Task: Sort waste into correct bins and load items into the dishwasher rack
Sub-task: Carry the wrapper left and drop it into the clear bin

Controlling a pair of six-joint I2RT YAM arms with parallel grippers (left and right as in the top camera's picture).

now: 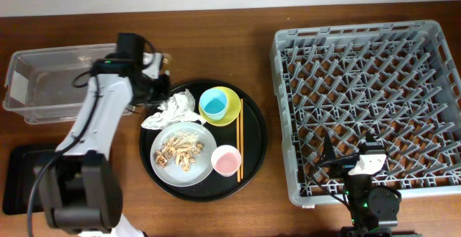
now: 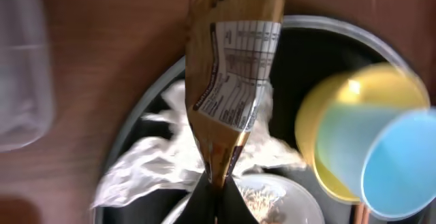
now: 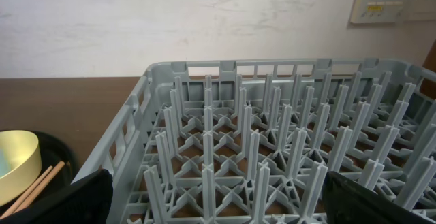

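My left gripper point(image 2: 219, 186) is shut on a gold wrapper point(image 2: 235, 81) with a printed label and holds it above the round tray's left edge; in the overhead view the gripper point(image 1: 155, 77) is beside the clear tub point(image 1: 50, 82). Crumpled white paper point(image 1: 173, 109) lies under it. A light-blue cup point(image 1: 214, 104) sits in the yellow-green bowl point(image 1: 232, 111). The plate point(image 1: 203, 166) holds tan food scraps point(image 1: 180, 152). A pink cup point(image 1: 225, 160) and chopsticks point(image 1: 240, 140) lie beside it. My right gripper point(image 3: 218, 207) is open over the grey rack point(image 1: 367, 100).
The items sit on a large round black tray point(image 1: 256, 140). A shallow black rectangular tray point(image 1: 18, 179) lies at the front left, partly under my left arm. The rack's pegs point(image 3: 272, 129) stand just ahead of my right fingers.
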